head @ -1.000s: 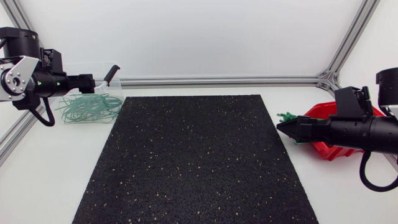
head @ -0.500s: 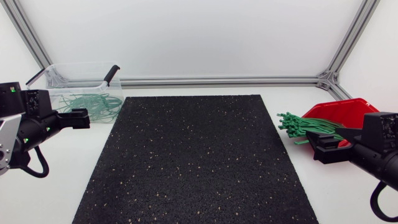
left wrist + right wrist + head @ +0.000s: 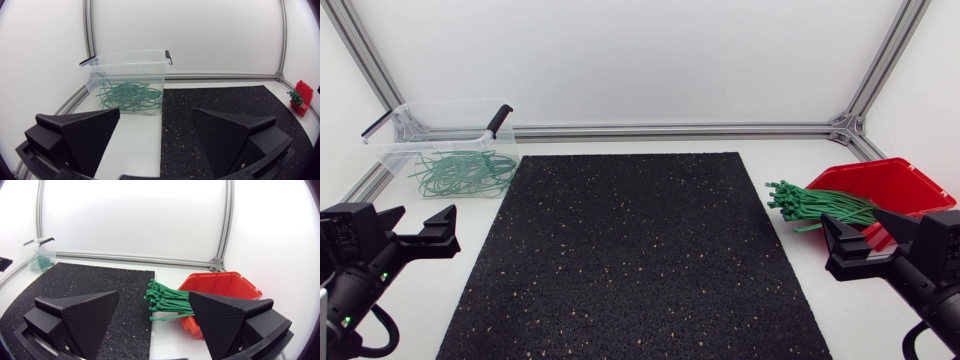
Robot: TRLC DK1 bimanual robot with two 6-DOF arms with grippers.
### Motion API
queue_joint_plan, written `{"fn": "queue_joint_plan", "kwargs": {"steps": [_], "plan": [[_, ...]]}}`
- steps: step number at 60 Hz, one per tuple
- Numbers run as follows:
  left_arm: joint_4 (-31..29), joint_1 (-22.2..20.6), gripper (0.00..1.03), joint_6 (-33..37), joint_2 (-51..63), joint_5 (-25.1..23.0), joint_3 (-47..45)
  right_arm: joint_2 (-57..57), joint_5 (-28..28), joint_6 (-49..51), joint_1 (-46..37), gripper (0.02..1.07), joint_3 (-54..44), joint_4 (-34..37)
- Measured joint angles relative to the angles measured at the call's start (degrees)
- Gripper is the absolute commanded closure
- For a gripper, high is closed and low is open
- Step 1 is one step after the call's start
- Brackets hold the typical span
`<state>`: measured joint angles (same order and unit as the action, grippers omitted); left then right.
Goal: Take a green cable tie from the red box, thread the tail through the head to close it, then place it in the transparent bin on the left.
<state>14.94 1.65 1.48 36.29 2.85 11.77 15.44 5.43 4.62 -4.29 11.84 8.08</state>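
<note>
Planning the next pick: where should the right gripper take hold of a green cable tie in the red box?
Probably near the head ends: the green cable ties fan out past the red box at its open front, slightly apart from each other. Come from above with the right gripper, fingers across one strap.

Bright, even, diffuse light; shadows faint and soft; no glare; wrist views bowed at edges; focus sharp.
</note>
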Motion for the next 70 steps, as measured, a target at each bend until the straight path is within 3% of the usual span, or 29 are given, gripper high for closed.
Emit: {"fn": "queue_joint_plan", "kwargs": {"steps": [30,60,70], "plan": [[-6.23,-1.05,0.04,-0.04,-19.61,-1.07,-6.16,-14.51,-4.72,-3.19,3.85,0.06,-10.29,-6.99],[-14.36,-1.09,0.04,-0.42,-34.23,-2.43,-9.38,-15.13,-4.92,-3.34,3.89,0.06,-10.47,-7.13],[-14.47,-1.09,0.04,-0.42,-35.89,-2.43,-9.38,-15.13,-4.92,-3.37,3.89,0.06,-10.47,-7.13]]}}
